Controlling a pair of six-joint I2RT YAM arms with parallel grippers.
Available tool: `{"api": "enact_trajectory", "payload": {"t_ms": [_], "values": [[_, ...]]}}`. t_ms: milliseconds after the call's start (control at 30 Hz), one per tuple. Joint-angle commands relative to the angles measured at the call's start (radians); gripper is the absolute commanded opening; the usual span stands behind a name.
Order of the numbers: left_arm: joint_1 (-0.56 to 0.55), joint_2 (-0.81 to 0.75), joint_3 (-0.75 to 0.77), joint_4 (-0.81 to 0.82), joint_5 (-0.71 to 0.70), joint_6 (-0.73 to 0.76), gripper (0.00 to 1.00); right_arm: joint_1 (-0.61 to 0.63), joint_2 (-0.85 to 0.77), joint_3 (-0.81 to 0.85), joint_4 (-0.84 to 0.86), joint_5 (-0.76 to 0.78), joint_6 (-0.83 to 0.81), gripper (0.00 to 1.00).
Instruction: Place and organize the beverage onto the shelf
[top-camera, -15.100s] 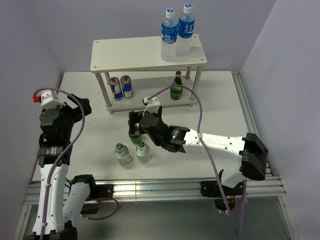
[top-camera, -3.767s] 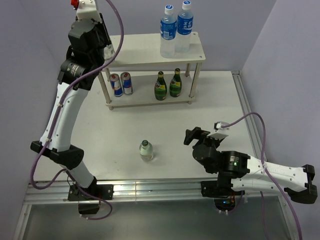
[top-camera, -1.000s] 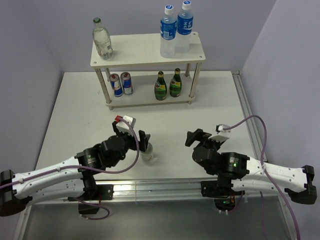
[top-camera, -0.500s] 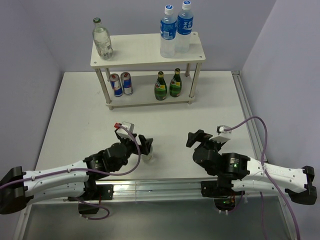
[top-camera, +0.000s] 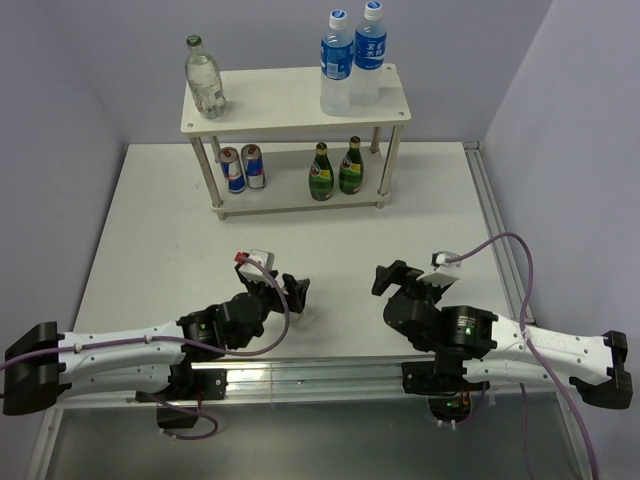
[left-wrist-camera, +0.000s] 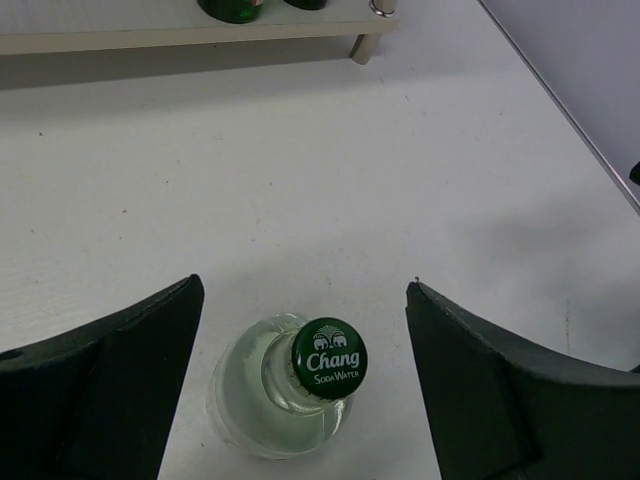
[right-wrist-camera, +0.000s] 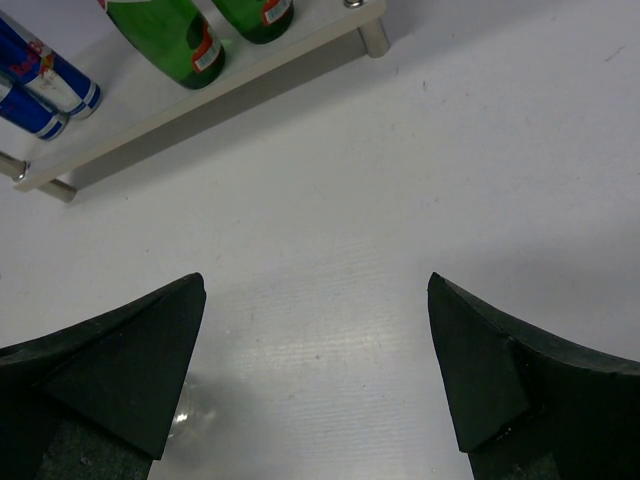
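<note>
Two arms lie low along the near edge of the white worktop, both reaching inward. The left gripper is spread wide, and a clear glass soda bottle stands upright between its dark fingers. The bottle's green cap reads "Chang Soda Water". From the left wrist camera, bare worktop shows on each side of the bottle, so neither finger touches it. From above, the left gripper covers nearly all of the bottle, which sits close to the near edge and a little left of the middle.

The right gripper is beside it, well apart and towards the right. Its jaws are also wide and hold nothing. Only bare worktop lies between its fingers.

Further back, the shelf stands by the far edge of the worktop. On its lower board two blue and silver cans stand together towards the left end. Two green bottles stand side by side towards the right end. On the top board a clear bottle with a green cap stands at the left end. Two water bottles with blue labels stand touching at the right end, nearer the front edge.
</note>
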Motion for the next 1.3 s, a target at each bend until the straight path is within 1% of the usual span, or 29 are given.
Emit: {"api": "enact_trajectory", "payload": {"t_ms": [0, 167, 433, 467, 533, 567, 667, 700, 733, 767, 833, 867, 900, 1000, 1100, 1133, 1167, 1233, 1267], "values": [[-0.011, 0.028, 0.026, 0.027, -0.056, -0.005, 0.88, 0.005, 0.007, -0.008, 0.009, 0.03, 0.027, 0.99], [-0.022, 0.082, 0.037, 0.029, -0.081, -0.01, 0.85, 0.005, 0.002, -0.009, 0.006, 0.032, 0.028, 0.99], [-0.042, 0.137, 0.058, 0.044, -0.142, -0.019, 0.7, 0.006, -0.003, -0.02, 0.002, 0.027, 0.033, 0.99], [-0.045, 0.143, 0.061, 0.046, -0.159, -0.018, 0.64, 0.006, -0.003, -0.023, 0.003, 0.026, 0.033, 0.99], [-0.051, 0.152, 0.072, 0.038, -0.171, -0.019, 0.57, 0.005, -0.003, -0.023, 0.002, 0.027, 0.036, 0.99], [-0.053, 0.165, 0.077, 0.035, -0.182, -0.018, 0.51, 0.005, -0.001, -0.023, 0.002, 0.027, 0.034, 0.99], [-0.06, 0.178, 0.094, 0.021, -0.197, -0.021, 0.4, 0.005, -0.003, -0.028, 0.003, 0.027, 0.031, 0.99], [-0.065, 0.188, 0.097, 0.018, -0.208, -0.022, 0.31, 0.005, -0.004, -0.026, 0.008, 0.027, 0.03, 0.99], [-0.067, 0.189, 0.101, 0.015, -0.211, -0.025, 0.27, 0.005, -0.004, -0.029, 0.008, 0.027, 0.03, 0.99], [-0.068, 0.197, 0.103, 0.014, -0.216, -0.027, 0.18, 0.006, -0.003, -0.029, 0.008, 0.027, 0.031, 0.99], [-0.073, 0.201, 0.109, 0.001, -0.231, -0.036, 0.1, 0.005, -0.003, -0.034, 0.011, 0.024, 0.03, 0.99], [-0.076, 0.206, 0.112, -0.005, -0.236, -0.042, 0.02, 0.005, -0.001, -0.034, 0.009, 0.026, 0.034, 0.99], [-0.077, 0.208, 0.114, -0.009, -0.243, -0.044, 0.0, 0.005, 0.0, -0.033, 0.008, 0.026, 0.036, 0.99], [-0.08, 0.211, 0.129, -0.042, -0.259, -0.051, 0.0, 0.006, -0.003, -0.034, 0.003, 0.027, 0.036, 0.99], [-0.082, 0.214, 0.181, -0.117, -0.292, -0.041, 0.0, 0.006, -0.006, -0.034, 0.002, 0.029, 0.039, 0.99], [-0.082, 0.214, 0.222, -0.143, -0.326, -0.032, 0.0, 0.005, -0.009, -0.036, 0.0, 0.03, 0.039, 0.99], [-0.082, 0.211, 0.245, -0.179, -0.34, -0.007, 0.0, 0.006, -0.01, -0.037, 0.002, 0.03, 0.039, 0.99], [-0.08, 0.202, 0.307, -0.18, -0.36, 0.056, 0.0, 0.005, -0.015, -0.039, 0.003, 0.03, 0.039, 0.99], [-0.077, 0.192, 0.327, -0.177, -0.361, 0.123, 0.0, 0.005, -0.016, -0.039, 0.006, 0.032, 0.038, 0.99]]}}
